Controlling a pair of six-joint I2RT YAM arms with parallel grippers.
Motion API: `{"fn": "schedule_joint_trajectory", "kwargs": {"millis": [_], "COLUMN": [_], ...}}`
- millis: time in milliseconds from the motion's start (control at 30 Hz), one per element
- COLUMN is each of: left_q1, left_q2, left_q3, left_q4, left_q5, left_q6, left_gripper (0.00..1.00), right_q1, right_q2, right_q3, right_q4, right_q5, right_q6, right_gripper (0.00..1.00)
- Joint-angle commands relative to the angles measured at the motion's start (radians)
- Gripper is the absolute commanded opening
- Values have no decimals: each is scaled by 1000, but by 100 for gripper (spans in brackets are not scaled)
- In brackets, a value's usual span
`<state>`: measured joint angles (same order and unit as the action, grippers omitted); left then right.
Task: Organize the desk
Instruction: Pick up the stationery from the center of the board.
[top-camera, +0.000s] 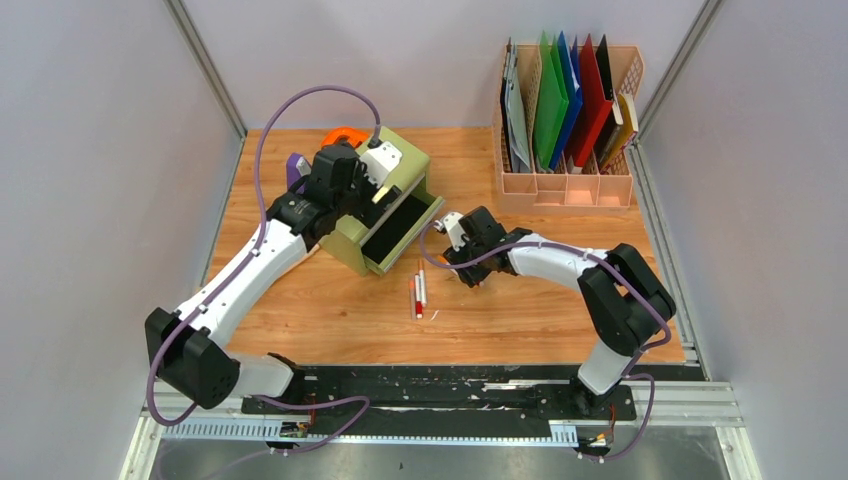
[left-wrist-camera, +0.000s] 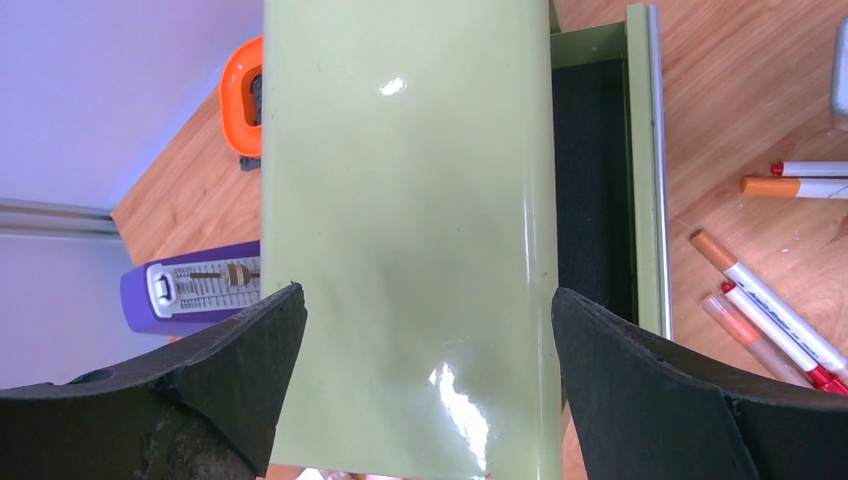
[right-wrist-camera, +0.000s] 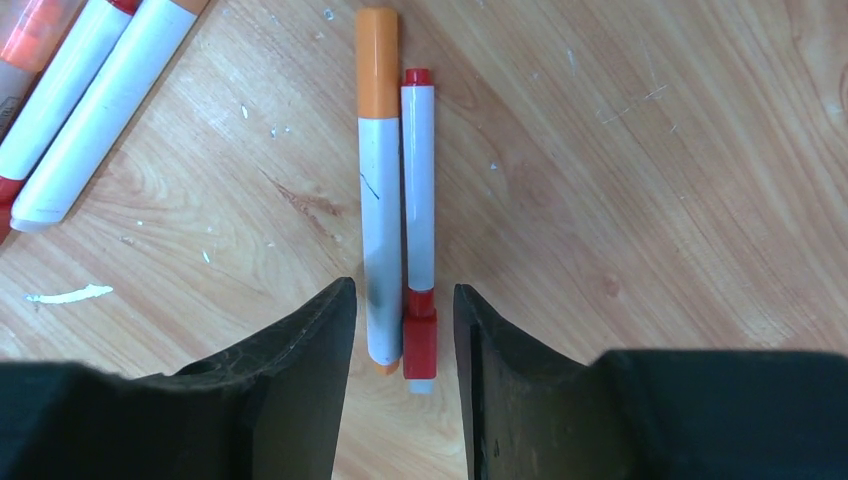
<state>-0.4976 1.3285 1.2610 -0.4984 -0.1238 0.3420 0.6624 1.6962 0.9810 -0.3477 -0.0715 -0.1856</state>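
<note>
The desk (top-camera: 330, 320) is orange-brown wood. On it stands an olive-green drawer chest (top-camera: 400, 170) with its black-lined drawer (left-wrist-camera: 590, 180) pulled out. My left gripper (left-wrist-camera: 428, 300) is open wide just over the chest's glossy top (left-wrist-camera: 400, 200), holding nothing. My right gripper (right-wrist-camera: 405, 290) is low over the desk (right-wrist-camera: 650, 180) and open. Its fingers stand either side of the ends of an orange-capped marker (right-wrist-camera: 378, 200) and a red marker (right-wrist-camera: 418, 200) that lie side by side, with a narrow gap on each side. In the top view it (top-camera: 470, 270) hides that pair.
Three more markers (top-camera: 418, 292) lie in front of the drawer. A peach file rack (top-camera: 565, 185) with coloured folders stands at the back right. An orange object (left-wrist-camera: 243, 95) and a purple device (left-wrist-camera: 190, 295) sit behind the chest. A black and silver rail (top-camera: 450, 385) runs along the near edge.
</note>
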Motion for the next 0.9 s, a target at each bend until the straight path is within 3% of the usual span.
{"fn": "schedule_joint_trajectory", "kwargs": {"millis": [0, 867], "left_q1": [3, 2], "left_q2": [-43, -62], "left_q3": [4, -9], "left_q4": [13, 18], "left_q5": [12, -8], "left_q6": [-12, -3], "left_gripper": [100, 100], "right_q1": [1, 62], "right_q2": [-6, 5], "right_q3": [40, 93], "right_q4": [-19, -3], "right_q5": [-17, 0], "right_q6": [-23, -66], "right_gripper": [42, 34]}}
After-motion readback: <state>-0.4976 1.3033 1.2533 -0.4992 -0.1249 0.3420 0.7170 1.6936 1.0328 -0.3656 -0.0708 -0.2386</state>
